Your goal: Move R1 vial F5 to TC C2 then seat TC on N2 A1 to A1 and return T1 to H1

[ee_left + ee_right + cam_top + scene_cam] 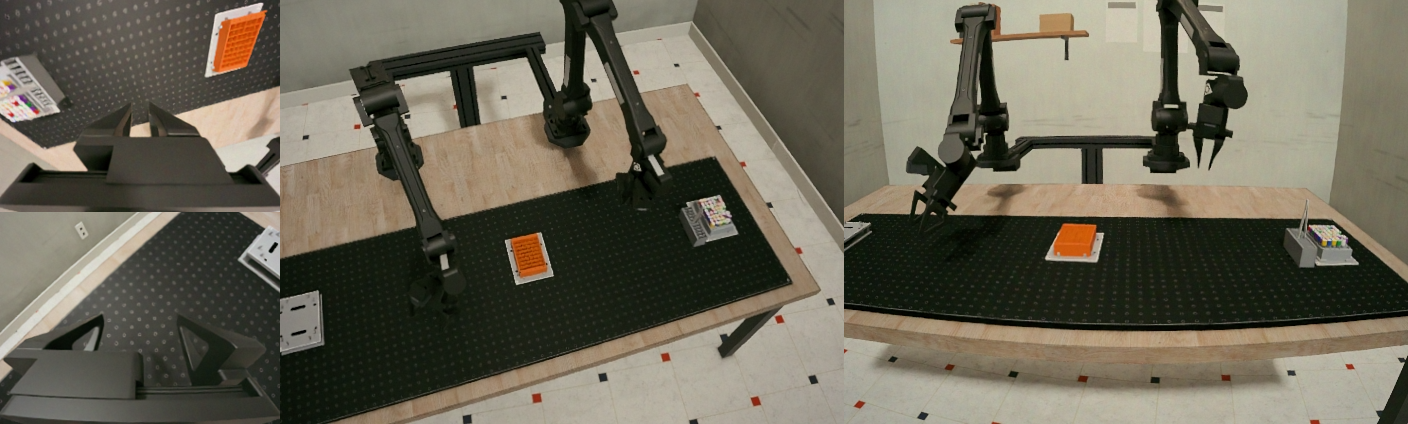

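Observation:
The orange tube carrier TC [530, 255] [1075, 241] [240, 43] sits on a white plate mid-table; its wells' contents are too small to tell. The vial rack R1 [1334, 254] holds many vials with coloured caps. Beside it stands the grey holder H1 [693, 229] [1300, 251] [44, 78], with the forceps T1 [1305, 220] upright in it. The raised nest N2 [300, 320] [856, 231] [264, 256] shows no carrier on it. My left gripper [1204, 169] [140, 105] is partly open and empty, high behind H1. My right gripper [916, 226] [140, 318] is wide open and empty, between N2 and TC.
The black perforated mat [600, 300] [1169, 290] lies under all the fixtures. R1 and H1 stand close together near the mat's end. A black frame [465, 95] [1092, 160] joins the area behind the arm bases.

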